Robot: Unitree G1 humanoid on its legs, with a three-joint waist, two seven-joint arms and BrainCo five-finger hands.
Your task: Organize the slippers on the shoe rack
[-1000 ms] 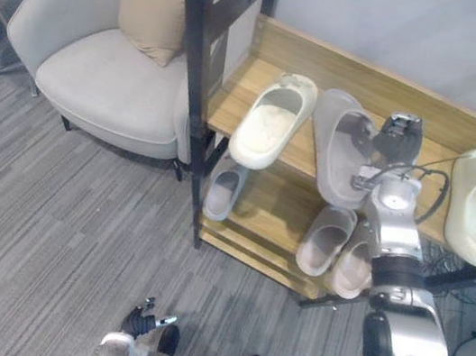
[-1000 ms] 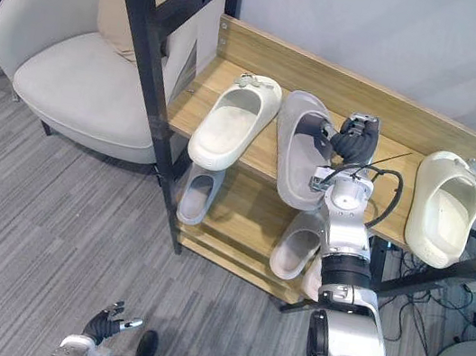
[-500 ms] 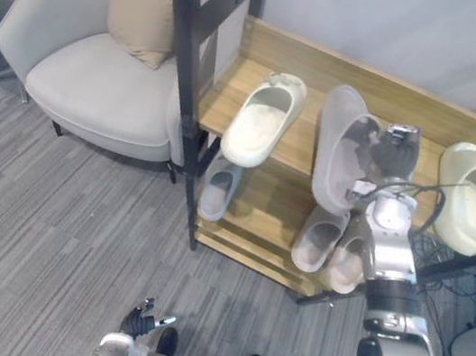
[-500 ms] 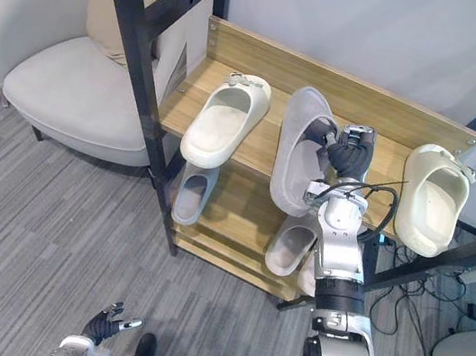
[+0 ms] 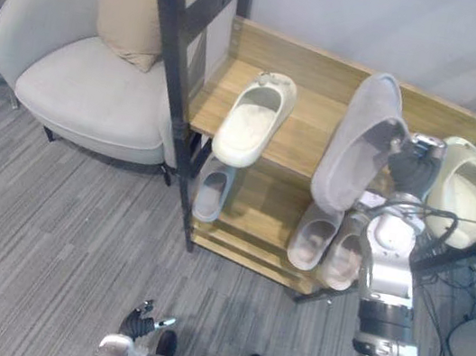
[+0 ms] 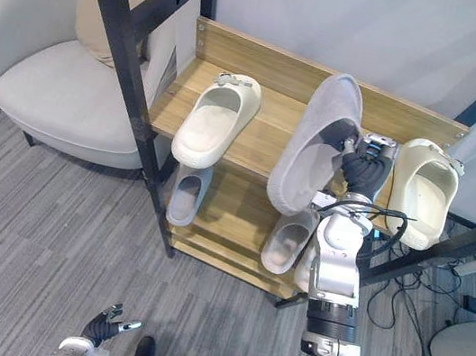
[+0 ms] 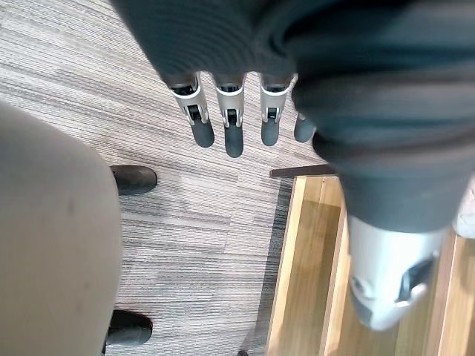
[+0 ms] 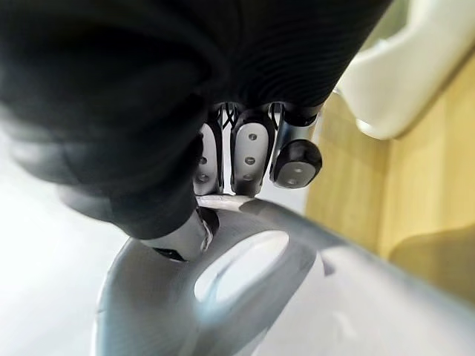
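Right hand: fingers and thumb pinched on the grey slipper's strap.
Grey slipper: raised, toe up, above the shoe rack's top shelf.
Cream slipper: at its 9 o'clock, lying on that shelf.
Second cream slipper: at its 3 o'clock.
Left hand: fingers straight, holding nothing, above the floor.

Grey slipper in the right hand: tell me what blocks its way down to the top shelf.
Nothing visible. The right hand holds the grey slipper over bare top shelf, between the left cream slipper and the right cream slipper.
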